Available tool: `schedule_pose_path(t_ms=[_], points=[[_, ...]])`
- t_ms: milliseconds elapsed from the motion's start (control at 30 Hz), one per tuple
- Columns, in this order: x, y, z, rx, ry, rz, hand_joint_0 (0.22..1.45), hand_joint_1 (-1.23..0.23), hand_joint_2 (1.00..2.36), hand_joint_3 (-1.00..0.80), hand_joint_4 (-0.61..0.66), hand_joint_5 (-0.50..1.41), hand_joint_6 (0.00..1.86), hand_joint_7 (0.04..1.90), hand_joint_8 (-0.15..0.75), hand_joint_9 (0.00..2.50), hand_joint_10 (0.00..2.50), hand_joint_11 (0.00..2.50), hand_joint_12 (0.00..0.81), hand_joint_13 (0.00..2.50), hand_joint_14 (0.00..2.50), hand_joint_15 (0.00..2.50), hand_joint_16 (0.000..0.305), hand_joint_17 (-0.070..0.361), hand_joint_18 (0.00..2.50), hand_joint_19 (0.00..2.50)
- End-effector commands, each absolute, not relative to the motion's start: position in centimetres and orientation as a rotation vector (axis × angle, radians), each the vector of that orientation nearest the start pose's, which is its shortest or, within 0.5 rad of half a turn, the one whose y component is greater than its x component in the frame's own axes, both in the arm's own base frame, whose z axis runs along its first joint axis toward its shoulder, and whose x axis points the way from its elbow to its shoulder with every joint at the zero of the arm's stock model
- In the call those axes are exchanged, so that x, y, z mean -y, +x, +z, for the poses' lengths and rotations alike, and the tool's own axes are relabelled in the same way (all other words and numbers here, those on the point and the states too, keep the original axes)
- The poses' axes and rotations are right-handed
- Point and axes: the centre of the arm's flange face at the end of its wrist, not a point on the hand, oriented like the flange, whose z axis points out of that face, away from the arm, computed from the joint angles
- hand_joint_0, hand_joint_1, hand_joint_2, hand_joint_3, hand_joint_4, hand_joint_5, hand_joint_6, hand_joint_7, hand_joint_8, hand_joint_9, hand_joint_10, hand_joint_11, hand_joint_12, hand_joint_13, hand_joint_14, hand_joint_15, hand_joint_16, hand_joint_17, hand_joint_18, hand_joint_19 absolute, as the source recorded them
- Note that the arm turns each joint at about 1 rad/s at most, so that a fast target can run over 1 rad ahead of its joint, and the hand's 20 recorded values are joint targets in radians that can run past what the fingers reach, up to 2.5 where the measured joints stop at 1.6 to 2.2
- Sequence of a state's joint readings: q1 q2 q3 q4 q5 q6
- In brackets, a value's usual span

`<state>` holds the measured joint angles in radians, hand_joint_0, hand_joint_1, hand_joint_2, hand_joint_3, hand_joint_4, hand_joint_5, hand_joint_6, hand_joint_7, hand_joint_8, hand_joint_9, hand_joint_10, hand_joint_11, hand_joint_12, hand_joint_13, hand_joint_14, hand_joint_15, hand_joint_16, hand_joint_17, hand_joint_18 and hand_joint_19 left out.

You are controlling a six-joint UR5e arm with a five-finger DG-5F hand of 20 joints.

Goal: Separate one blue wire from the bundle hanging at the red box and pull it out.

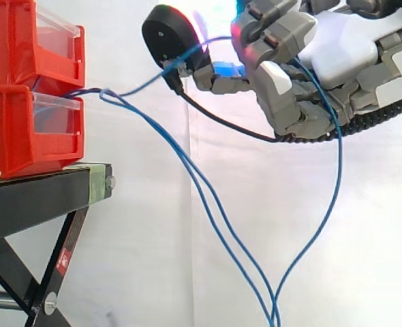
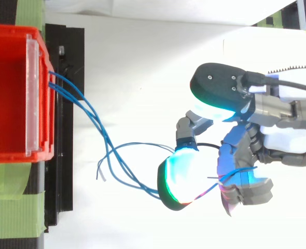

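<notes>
— How is the hand [image 1: 354, 44] built?
— A white shell is seen over the palm, and the fingers [image 1: 293, 112] are made up of grey blocky segments, some capped with white plates.
— And the fingertips [image 2: 186, 174]?
— Thick rounded pads are fitted, backed in black. One is lit white and cyan with a green and red rim; another's edge is lit pink and blue.
— Any fasteners or leads?
— Small screws are set in one pad's black back, and a smooth black lead [image 1: 221, 117] is run from a pad toward the palm.
</notes>
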<state>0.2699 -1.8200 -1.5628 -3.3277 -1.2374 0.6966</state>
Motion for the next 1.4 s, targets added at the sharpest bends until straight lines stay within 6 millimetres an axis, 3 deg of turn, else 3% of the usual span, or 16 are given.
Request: schedule_pose_path(t_ms=[0,233,500,600,733,767,800,833,867,967,1100,1167,1200,1233,1333,1367], points=[[1.9,55.5,35.1,-0.996,1.987,1.245,0.46,-0.03,1.0,-0.5,0.13,-0.14,0.87,0.94,0.331,1.08,0.72,1.63,0.437,0.83,1.02,1.35,0.058,0.132,0.93,0.85],[1.9,55.5,35.1,-1.0,1.983,1.242,0.39,0.0,1.0,-0.5,0.18,-0.13,0.83,0.9,0.389,1.06,0.91,1.5,0.493,0.82,1.24,1.18,0.067,0.15,1.0,0.81],[2.1,55.0,34.9,-1.115,1.925,1.141,0.39,0.0,1.0,-0.5,0.19,-0.12,0.72,0.98,0.378,1.06,0.89,1.48,0.497,0.82,1.23,1.21,0.067,0.15,0.99,0.81],[2.4,55.0,35.0,-1.152,1.87,1.093,0.39,-0.02,1.0,-0.5,0.2,-0.11,0.6,1.12,0.373,1.09,0.46,1.53,0.494,0.85,1.18,1.16,0.066,0.149,0.99,0.82],[2.5,55.2,35.1,-1.165,1.824,1.068,0.4,-0.06,1.0,-0.5,0.23,-0.13,0.51,1.21,0.378,1.07,0.15,1.54,0.504,0.92,0.68,1.27,0.067,0.15,0.96,0.81],[2.5,55.2,35.1,-1.165,1.824,1.068,0.4,-0.06,1.0,-0.5,0.23,-0.13,0.51,1.21,0.378,1.07,0.15,1.54,0.504,0.92,0.68,1.27,0.067,0.15,0.96,0.81],[2.7,55.2,35.0,-1.162,1.819,1.06,0.4,-0.08,1.0,-0.5,0.25,-0.14,0.5,1.17,0.386,1.03,0.0,1.5,0.503,0.93,0.37,1.34,0.066,0.149,0.92,0.81],[2.8,55.3,35.0,-1.161,1.808,1.048,0.4,-0.09,1.0,-0.5,0.26,-0.16,0.5,1.12,0.384,0.96,0.01,1.38,0.51,0.93,0.15,1.38,0.067,0.15,0.89,0.81],[2.8,55.3,35.0,-1.161,1.808,1.048,0.4,-0.09,1.0,-0.5,0.26,-0.16,0.5,1.11,0.386,0.95,0.01,1.35,0.512,0.93,0.05,1.4,0.067,0.15,0.88,0.81],[3.5,55.2,35.2,-1.148,1.774,0.983,0.4,-0.12,1.0,-0.5,0.25,-0.18,0.5,1.04,0.381,0.79,0.02,1.04,0.517,0.8,0.01,1.15,0.067,0.152,0.78,0.77],[4.1,55.1,35.2,-1.133,1.752,0.922,0.4,-0.12,1.0,-0.5,0.24,-0.2,0.5,0.95,0.37,0.67,0.02,0.82,0.498,0.63,0.02,0.85,0.068,0.154,0.65,0.68],[4.3,54.9,35.3,-1.134,1.742,0.897,0.4,-0.13,1.0,-0.5,0.24,-0.2,0.5,0.96,0.373,0.71,0.02,0.9,0.498,0.64,0.02,0.86,0.069,0.154,0.64,0.68],[4.4,54.9,35.3,-1.139,1.735,0.878,0.4,-0.13,1.0,-0.5,0.26,-0.2,0.5,0.98,0.382,0.85,0.01,1.11,0.506,0.71,0.02,0.94,0.068,0.154,0.66,0.69],[4.5,54.8,35.3,-1.145,1.731,0.863,0.41,-0.14,1.0,-0.5,0.27,-0.19,0.5,1.0,0.365,0.99,0.03,1.47,0.512,0.83,0.01,1.11,0.068,0.152,0.7,0.7],[4.5,54.7,35.2,-1.155,1.729,0.847,0.42,-0.16,1.0,-0.5,0.29,-0.18,0.5,1.02,0.334,0.97,0.87,1.34,0.503,0.95,0.01,1.32,0.066,0.149,0.76,0.74],[4.5,54.7,35.3,-1.154,1.728,0.848,0.42,-0.17,1.0,-0.5,0.29,-0.17,0.5,1.02,0.327,0.97,1.06,1.31,0.494,1.01,0.13,1.39,0.066,0.148,0.78,0.75]])
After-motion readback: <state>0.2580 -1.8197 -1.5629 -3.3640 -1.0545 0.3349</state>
